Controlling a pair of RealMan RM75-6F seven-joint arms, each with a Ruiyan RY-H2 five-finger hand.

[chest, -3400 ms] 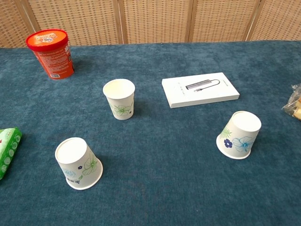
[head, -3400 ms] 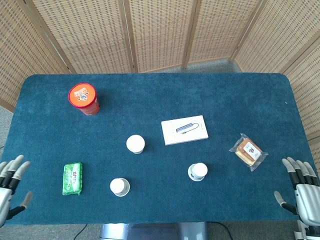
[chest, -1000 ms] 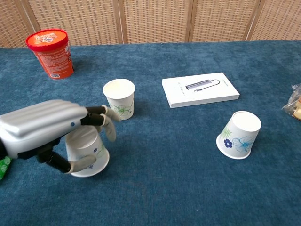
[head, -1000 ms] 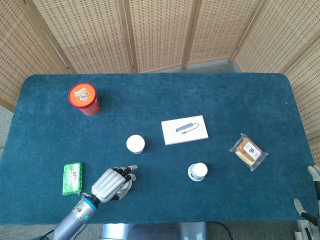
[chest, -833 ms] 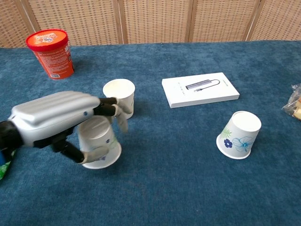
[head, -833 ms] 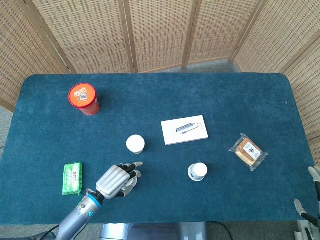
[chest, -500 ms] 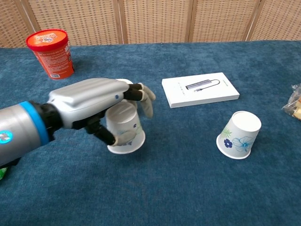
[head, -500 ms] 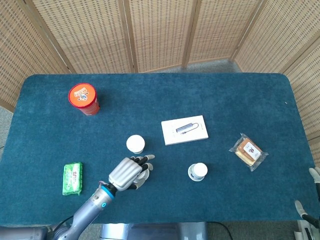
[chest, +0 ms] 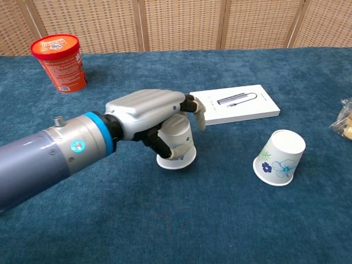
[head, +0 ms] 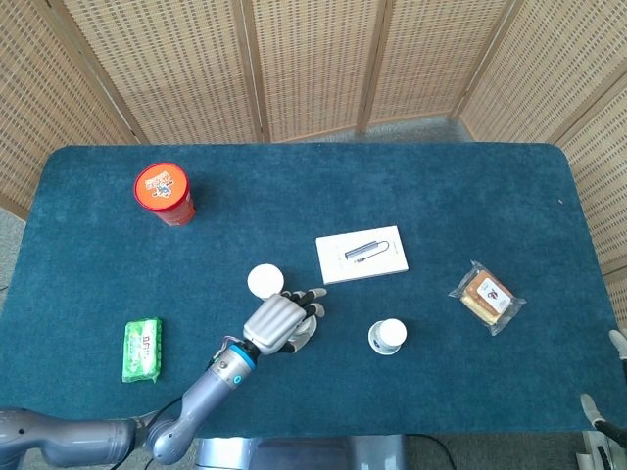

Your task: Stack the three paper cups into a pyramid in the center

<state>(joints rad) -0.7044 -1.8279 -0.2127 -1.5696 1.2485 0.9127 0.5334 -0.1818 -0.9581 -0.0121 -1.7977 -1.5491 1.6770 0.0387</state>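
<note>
Cup (chest: pixel 177 144) in transit: I am holding an upturned paper cup in my left hand (head: pixel 281 323), fingers wrapped round its sides, carrying it from the table's near side, a little left of centre, where it stood a second ago, to the middle. It is now hanging just beside the second cup (head: pixel 264 281) and near the third cup (chest: pixel 280 157), right. My right hand (head: pixel 609 377) is barely showing, its state impossible to tell

upright cup (head: pixel 264 281): visible in head view, hidden behind left hand (chest: pixel 148 111) in chest view | held cup (chest: pixel 177 144): top covered by fingers | right hand (head: pixel 609 377): cut by frame edge, pose unclear | snack packet (chest: pixel 344 119): cropped at right edge
</note>
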